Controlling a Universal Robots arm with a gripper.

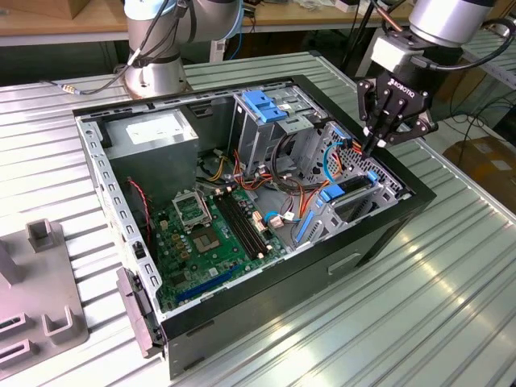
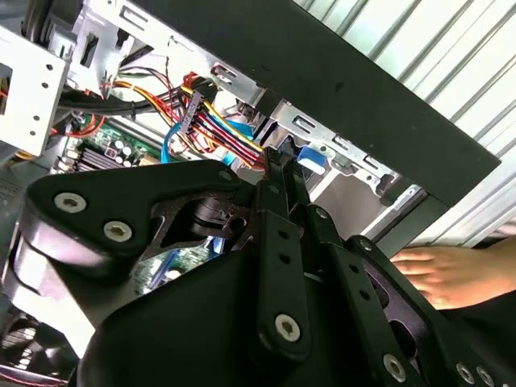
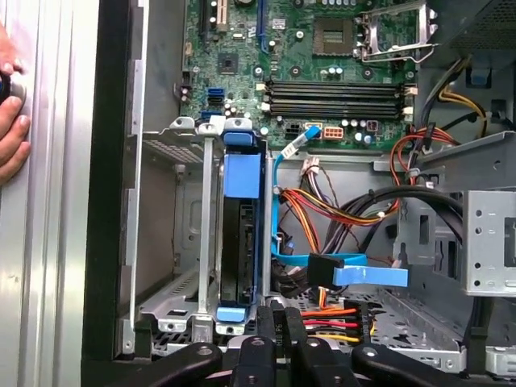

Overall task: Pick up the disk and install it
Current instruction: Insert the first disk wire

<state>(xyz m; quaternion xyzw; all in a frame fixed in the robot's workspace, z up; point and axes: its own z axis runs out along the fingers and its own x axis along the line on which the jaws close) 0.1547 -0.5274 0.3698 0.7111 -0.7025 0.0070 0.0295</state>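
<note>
Black, matt linkage bars of the hand (image 2: 278, 161) loom close in both wrist views. Its two fingers are closed to a narrow gap, tips just beside the disk (image 3: 239, 242). That dark-grey slab stands on edge inside the stamped steel cage (image 3: 161, 242), at one end of the computer case (image 1: 266, 298) on the ribbed metal worktop (image 1: 419, 306). Its long axis runs from the hand toward the green motherboard (image 3: 322, 48), and bright blue plastic caps both ends.

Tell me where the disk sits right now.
In the first wrist view the disk stands on edge in the metal drive bay, between the gripper and the motherboard.
</note>
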